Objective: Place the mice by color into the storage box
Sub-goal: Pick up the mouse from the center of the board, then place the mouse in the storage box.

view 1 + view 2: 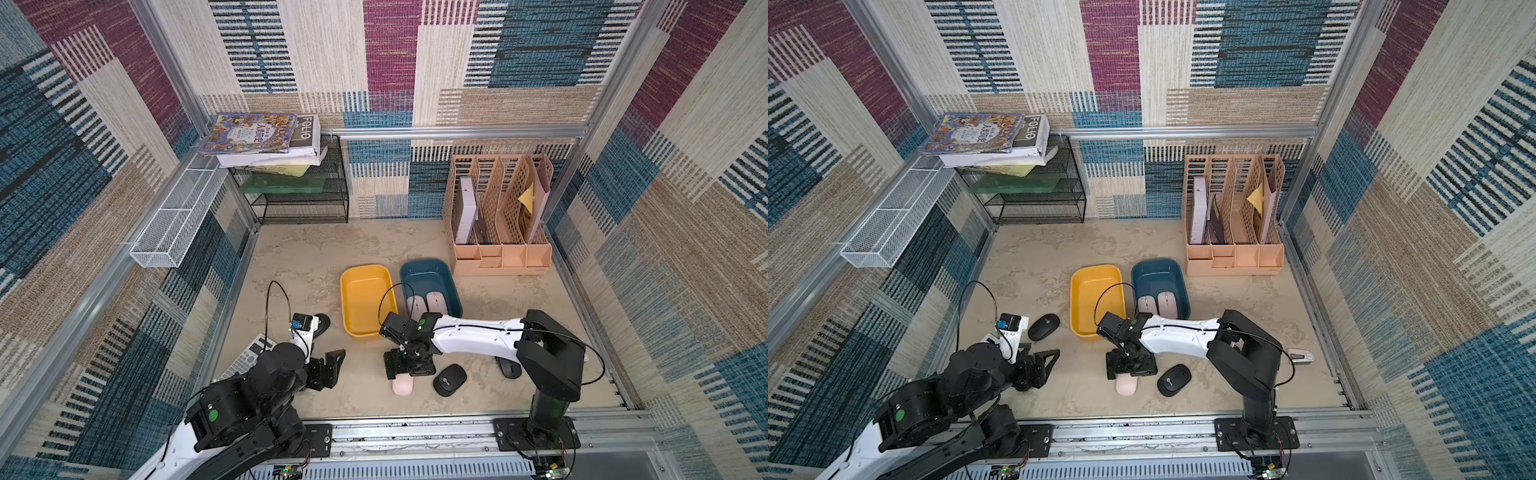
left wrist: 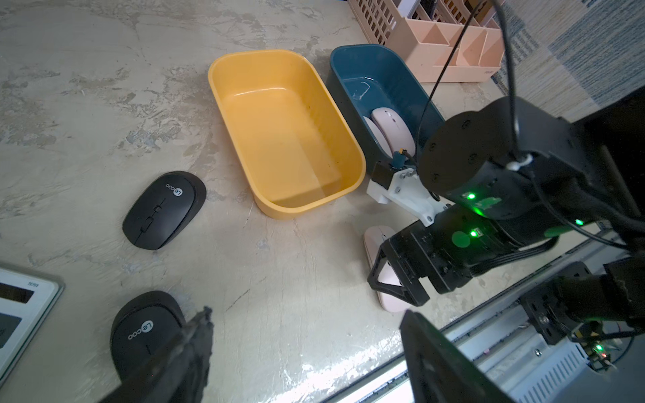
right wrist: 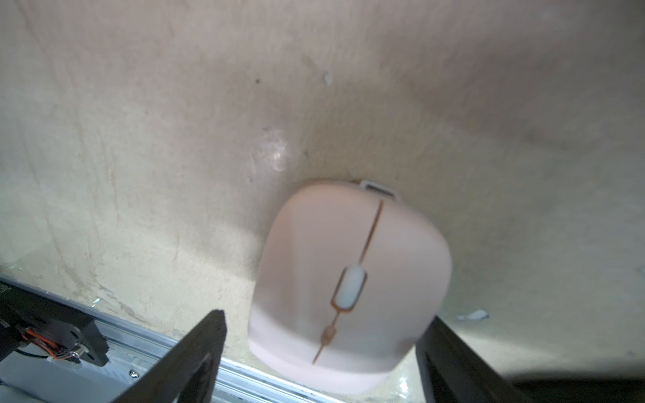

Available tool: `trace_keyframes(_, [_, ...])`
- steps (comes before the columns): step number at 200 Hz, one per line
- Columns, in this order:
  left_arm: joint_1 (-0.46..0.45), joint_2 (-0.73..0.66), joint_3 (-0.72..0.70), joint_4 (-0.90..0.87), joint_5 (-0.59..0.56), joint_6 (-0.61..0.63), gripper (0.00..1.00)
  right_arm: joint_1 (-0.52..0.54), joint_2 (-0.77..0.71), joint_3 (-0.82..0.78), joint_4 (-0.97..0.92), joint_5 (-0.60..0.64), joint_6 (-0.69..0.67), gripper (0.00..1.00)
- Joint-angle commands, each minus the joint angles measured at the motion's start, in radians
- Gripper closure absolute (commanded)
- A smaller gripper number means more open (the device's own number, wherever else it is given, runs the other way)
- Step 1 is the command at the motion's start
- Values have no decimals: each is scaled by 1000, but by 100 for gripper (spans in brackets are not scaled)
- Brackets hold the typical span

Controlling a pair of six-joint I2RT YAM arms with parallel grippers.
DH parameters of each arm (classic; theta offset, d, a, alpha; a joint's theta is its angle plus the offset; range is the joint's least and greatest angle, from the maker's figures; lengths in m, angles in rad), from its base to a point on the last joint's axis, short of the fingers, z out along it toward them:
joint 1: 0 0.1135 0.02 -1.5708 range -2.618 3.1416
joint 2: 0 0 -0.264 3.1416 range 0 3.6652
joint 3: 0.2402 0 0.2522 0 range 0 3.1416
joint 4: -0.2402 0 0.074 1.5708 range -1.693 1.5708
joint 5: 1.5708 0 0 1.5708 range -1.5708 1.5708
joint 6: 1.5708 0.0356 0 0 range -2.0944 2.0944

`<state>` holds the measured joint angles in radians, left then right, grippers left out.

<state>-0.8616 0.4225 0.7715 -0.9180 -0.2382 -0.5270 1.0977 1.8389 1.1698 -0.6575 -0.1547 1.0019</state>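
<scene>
A pale pink mouse [image 3: 349, 272] lies flat on the mottled beige surface [image 3: 157, 122], buttons up and slightly blurred. A thin tan seam runs along its back through a white scroll wheel [image 3: 350, 288], and a small tab [image 3: 378, 188] juts from its far end. The right gripper [image 3: 324, 317] straddles the near end with its jaws spread. One black finger [image 3: 450, 356] sits against the mouse's side, and the other finger [image 3: 199, 352] stands just clear of it, with a strip of surface showing between. Beyond that second finger an aluminium rail [image 3: 139, 345] edges the surface, and a black bracket [image 3: 52, 324] with orange wires sits on it. A small white fleck [image 3: 473, 315] lies beside the touching finger.
</scene>
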Motion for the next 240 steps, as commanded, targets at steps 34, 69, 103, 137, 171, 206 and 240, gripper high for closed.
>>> trace_keyframes(34, [1,1,-7,67,96,52,12,-16,34,-18,3,-41,-23,44])
trace_keyframes(69, [2,12,-9,74,98,55,12,-12,13,18,-42,13,-47,50])
trace_keyframes(103, [1,23,-14,97,138,70,12,2,-25,85,-107,80,-87,53])
trace_keyframes(137, [2,40,-13,117,191,87,12,-25,-98,166,-189,136,-148,53])
trace_keyframes(171, [2,68,-18,162,238,97,12,-192,-167,223,-219,137,-281,52])
trace_keyframes(206, [1,119,-2,177,223,89,13,-398,-133,325,-205,124,-464,52])
trace_keyframes(240, [2,157,10,202,227,69,13,-510,18,473,-179,130,-587,52])
